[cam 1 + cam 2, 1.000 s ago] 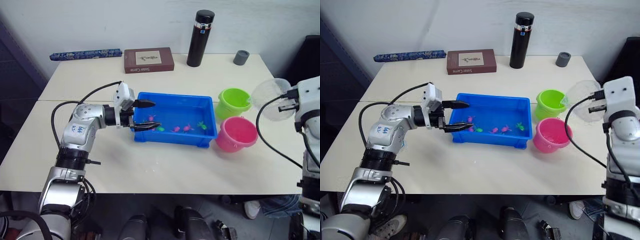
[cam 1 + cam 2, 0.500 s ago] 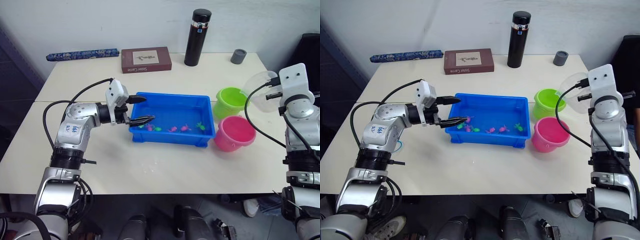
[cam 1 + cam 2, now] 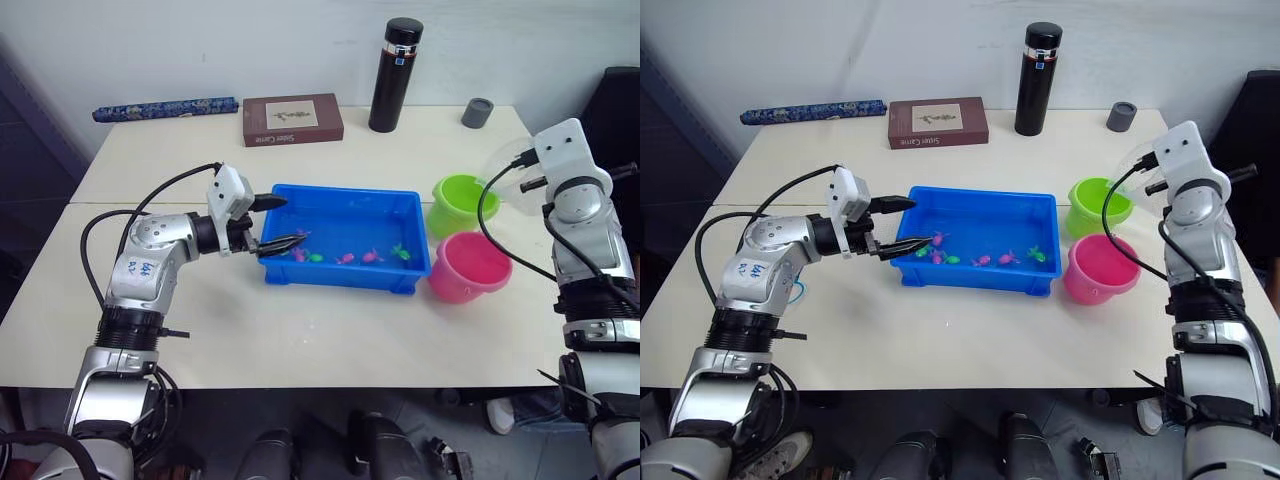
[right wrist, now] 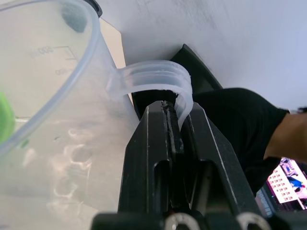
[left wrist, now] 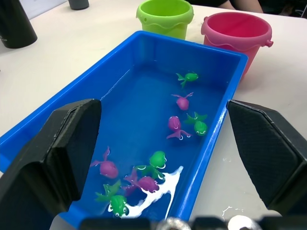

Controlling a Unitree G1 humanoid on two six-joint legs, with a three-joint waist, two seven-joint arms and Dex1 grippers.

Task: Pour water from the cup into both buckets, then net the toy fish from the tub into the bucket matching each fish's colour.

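Observation:
The blue tub [image 3: 340, 275] sits mid-table with water and several pink fish [image 5: 174, 125] and green fish [image 5: 187, 76] in it. My left gripper [image 3: 290, 221] is open at the tub's left end, its fingertips reaching just past the rim above the water, holding nothing. At the tub's right stand the green bucket [image 3: 462, 203] and, nearer to me, the pink bucket [image 3: 470, 267]. My right gripper [image 4: 173, 124] is shut on the handle of the clear cup [image 3: 505, 175]. The cup hangs tipped beside the green bucket, mouth towards it.
Along the table's far edge stand a black flask [image 3: 394, 75], a brown book [image 3: 292, 119], a small grey cup [image 3: 477, 112] and a dark blue patterned roll [image 3: 165, 107]. A person in dark clothes [image 4: 249, 129] is beyond the table's right side.
My right arm has carried the tipped cup leftward, closer to the green bucket. The left gripper stays open at the tub's left end, drawn back slightly. The camera has shifted a little.

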